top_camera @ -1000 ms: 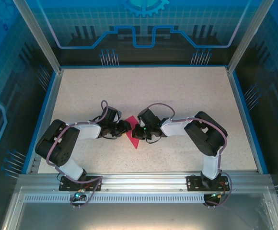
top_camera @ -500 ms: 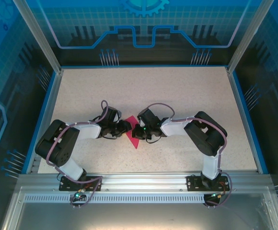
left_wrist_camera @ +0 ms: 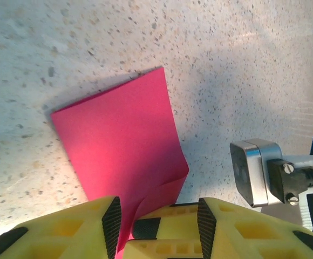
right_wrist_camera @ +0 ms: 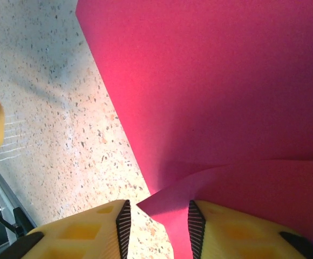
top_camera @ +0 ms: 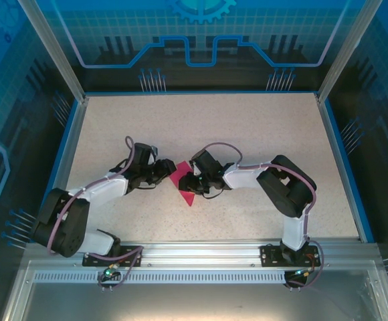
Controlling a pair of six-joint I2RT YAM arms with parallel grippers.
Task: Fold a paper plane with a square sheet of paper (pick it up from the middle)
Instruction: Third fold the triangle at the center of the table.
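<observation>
Progress looks early to me: square sheet of paper [left_wrist_camera: 121, 140] has at least one fold in it but no dart shape, so most creases are left. It lies on the desk [top_camera: 247, 127] between both arms. Left gripper [left_wrist_camera: 156, 208] is parted, a curled flap rising between its jaws, unpinched. Right gripper [right_wrist_camera: 156, 213] is parted too, a lifted flap at its jaws, gripping nothing.

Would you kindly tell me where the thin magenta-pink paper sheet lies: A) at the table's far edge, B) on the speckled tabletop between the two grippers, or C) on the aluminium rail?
B: the paper sheet rests on the tabletop between the left gripper and the right gripper.
</observation>
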